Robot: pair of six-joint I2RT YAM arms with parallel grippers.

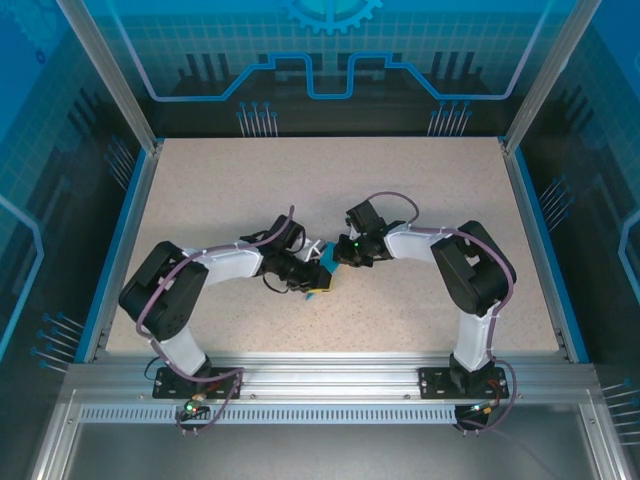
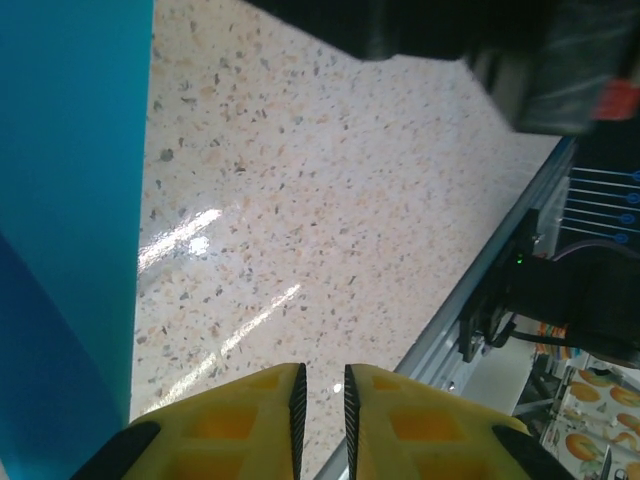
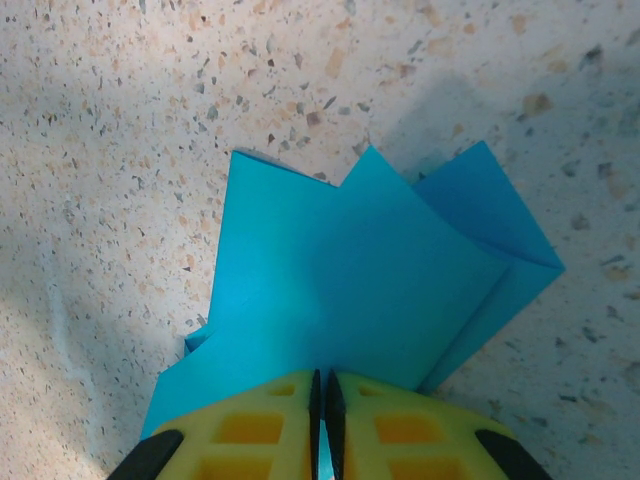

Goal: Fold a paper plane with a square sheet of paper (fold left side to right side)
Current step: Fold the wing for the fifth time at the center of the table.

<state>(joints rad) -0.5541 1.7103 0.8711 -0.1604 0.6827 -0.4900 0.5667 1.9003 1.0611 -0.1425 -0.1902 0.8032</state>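
Note:
The square sheet of paper (image 3: 350,280) is bright cyan-blue and folded into several overlapping flaps, lifted off the speckled table. My right gripper (image 3: 322,375) is shut on its near edge, with a sliver of blue between the yellow fingers. In the top view the paper (image 1: 326,266) hangs mid-table between both grippers, the right gripper (image 1: 340,260) on its right side. My left gripper (image 2: 321,368) stands narrowly open with bare table showing through the gap. A blue paper panel (image 2: 70,200) rises just to its left, apart from the fingers. From above, the left gripper (image 1: 314,289) sits over the paper.
The speckled beige table (image 1: 420,190) stretches wide behind and beside the arms. An aluminium rail (image 1: 330,372) runs along its near edge, with blue rims at the sides. The right arm's dark wrist (image 2: 450,30) hangs close to the left gripper.

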